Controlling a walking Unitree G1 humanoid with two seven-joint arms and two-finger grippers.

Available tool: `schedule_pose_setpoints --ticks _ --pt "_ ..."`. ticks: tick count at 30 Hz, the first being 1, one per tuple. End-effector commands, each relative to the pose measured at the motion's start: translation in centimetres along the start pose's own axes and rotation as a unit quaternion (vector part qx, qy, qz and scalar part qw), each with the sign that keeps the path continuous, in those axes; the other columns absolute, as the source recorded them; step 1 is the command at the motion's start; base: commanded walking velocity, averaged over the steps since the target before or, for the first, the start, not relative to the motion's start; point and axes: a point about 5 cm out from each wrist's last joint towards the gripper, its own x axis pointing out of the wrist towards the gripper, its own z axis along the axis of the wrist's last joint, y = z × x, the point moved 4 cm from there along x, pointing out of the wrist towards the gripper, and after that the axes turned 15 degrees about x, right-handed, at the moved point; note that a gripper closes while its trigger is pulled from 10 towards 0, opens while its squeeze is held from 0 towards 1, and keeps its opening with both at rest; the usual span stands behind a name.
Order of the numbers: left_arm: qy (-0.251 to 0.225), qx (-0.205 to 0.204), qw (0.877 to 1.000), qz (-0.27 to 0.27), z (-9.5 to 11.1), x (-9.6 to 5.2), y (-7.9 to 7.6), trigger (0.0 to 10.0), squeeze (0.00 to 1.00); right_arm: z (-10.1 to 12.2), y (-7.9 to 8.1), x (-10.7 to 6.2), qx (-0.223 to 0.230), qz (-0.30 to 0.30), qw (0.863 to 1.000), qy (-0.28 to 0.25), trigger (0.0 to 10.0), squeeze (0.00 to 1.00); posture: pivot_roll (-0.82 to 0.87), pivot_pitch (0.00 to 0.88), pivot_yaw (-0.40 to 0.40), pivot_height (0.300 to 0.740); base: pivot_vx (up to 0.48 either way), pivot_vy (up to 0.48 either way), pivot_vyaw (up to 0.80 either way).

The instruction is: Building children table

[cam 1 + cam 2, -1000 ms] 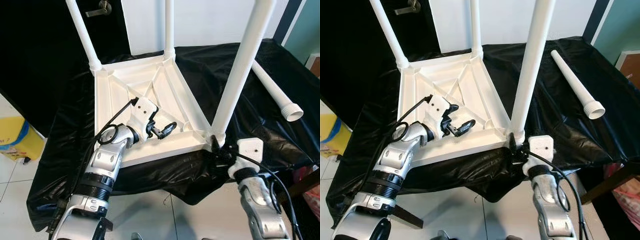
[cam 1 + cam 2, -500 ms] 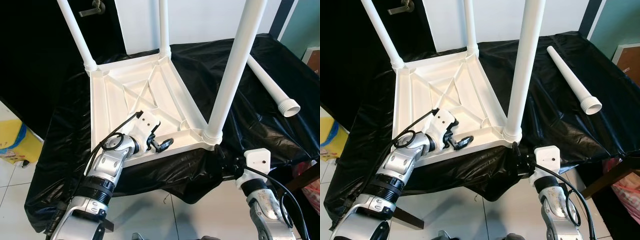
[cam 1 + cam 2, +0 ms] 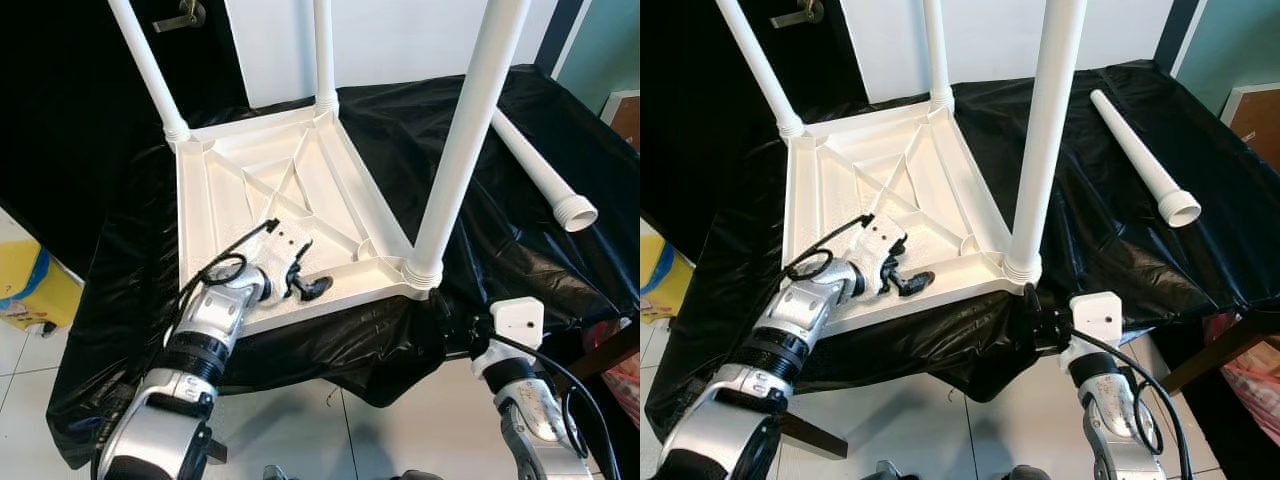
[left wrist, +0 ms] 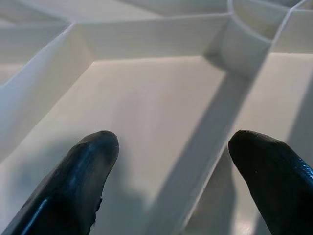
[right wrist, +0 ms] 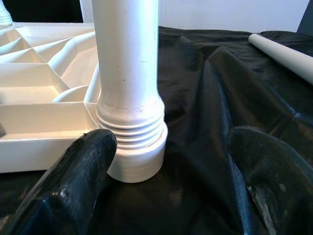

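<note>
Right end effector (image 5: 166,186) open before screwed-in leg (image 5: 128,73), tabletop (image 3: 250,190) adjacent

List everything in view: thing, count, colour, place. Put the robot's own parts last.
Tabletop: one, white, upside down on the black sheet.
Fitted legs: three, white, standing up from the tabletop's corners.
Loose leg: one, white, lying on the sheet at the right.
Black sheet: one, draped under everything.
Door handle: one, metal, top left.
Yellow item: one, on the floor, left.
Left hand: open, over the tabletop's near edge.
Right hand: open, before the nearest leg's base.
</note>
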Motion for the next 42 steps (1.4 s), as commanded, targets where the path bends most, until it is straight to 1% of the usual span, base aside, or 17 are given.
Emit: schedule_pose_setpoints --ticks 1,3,4,5,8,9,10,17,34,37,40,41,42 --pt "0.051 -0.010 0.993 0.109 -1.4 -0.4 2.2 10.0 0.00 -0.1 0.2 0.0 0.003 0.003 1.000 0.002 10.0 0.00 -0.19 0.052 0.083 0.740 0.000 0.000 0.00" --pt "0.057 -0.013 0.992 0.115 -1.6 -0.5 2.5 10.0 0.00 -0.1 0.3 0.0 0.004 0.004 1.000 0.002 10.0 0.00 -0.19 0.052 0.083 0.740 0.000 0.000 0.00" --pt "0.062 -0.009 0.992 0.113 -1.8 -0.6 2.6 9.2 0.00 -0.1 0.3 0.0 0.005 0.004 1.000 0.002 10.0 0.00 -0.19 0.050 0.084 0.740 0.000 0.000 0.00" --pt "0.063 -0.009 0.992 0.112 -1.8 -0.7 2.6 3.5 0.00 -0.1 0.3 0.1 0.005 0.003 1.000 0.002 10.0 0.00 -0.19 0.050 0.085 0.740 0.000 0.000 0.00" --pt "0.063 -0.009 0.992 0.112 -1.9 -0.7 2.7 3.5 0.00 -0.1 0.3 0.1 0.005 0.003 1.000 0.001 10.0 0.00 -0.19 0.050 0.085 0.740 0.000 0.000 0.00" --pt "0.065 -0.006 0.991 0.113 -1.9 -0.8 2.8 0.2 0.00 -0.1 0.3 0.1 0.004 0.003 1.000 0.001 10.0 0.00 -0.19 0.050 0.086 0.740 0.000 0.000 0.00" --pt "0.065 -0.004 0.991 0.113 -1.8 -0.8 2.9 0.0 0.00 0.0 0.3 0.1 0.004 0.003 1.000 0.001 10.0 0.00 -0.19 0.050 0.086 0.740 0.000 0.000 0.00" --pt "0.068 0.002 0.991 0.111 -1.6 -0.7 3.0 0.0 0.00 0.0 0.1 0.1 0.003 -0.001 1.000 0.000 10.0 0.00 -0.19 0.057 0.091 0.740 0.000 0.000 0.00" --pt "0.062 -0.002 0.991 0.120 -1.1 -0.8 3.3 0.0 0.00 0.0 -0.2 0.2 0.005 -0.012 1.000 -0.001 10.0 0.00 -0.19 0.066 0.098 0.740 0.000 0.000 0.00" --pt "0.058 -0.002 0.991 0.120 -0.9 -0.7 3.2 0.0 0.00 0.0 -0.2 0.3 0.005 -0.012 1.000 -0.001 10.0 0.00 -0.19 0.066 0.097 0.740 0.000 0.000 0.00" --pt "0.039 0.000 0.993 0.113 0.2 -0.2 2.4 0.0 0.00 0.0 -0.2 0.3 0.005 -0.011 1.000 0.000 10.0 0.00 -0.19 0.064 0.096 0.740 0.000 0.000 0.00" --pt "0.039 0.000 0.993 0.113 0.2 -0.2 2.4 0.0 0.00 0.0 -0.2 0.3 0.005 -0.011 1.000 0.000 10.0 0.00 -0.19 0.064 0.096 0.740 0.000 0.000 0.00" --pt "0.030 0.002 0.994 0.108 0.7 0.1 2.0 0.0 0.00 0.0 -0.2 0.4 0.004 -0.012 1.000 0.000 10.0 0.00 -0.19 0.065 0.096 0.740 0.000 0.000 0.00"
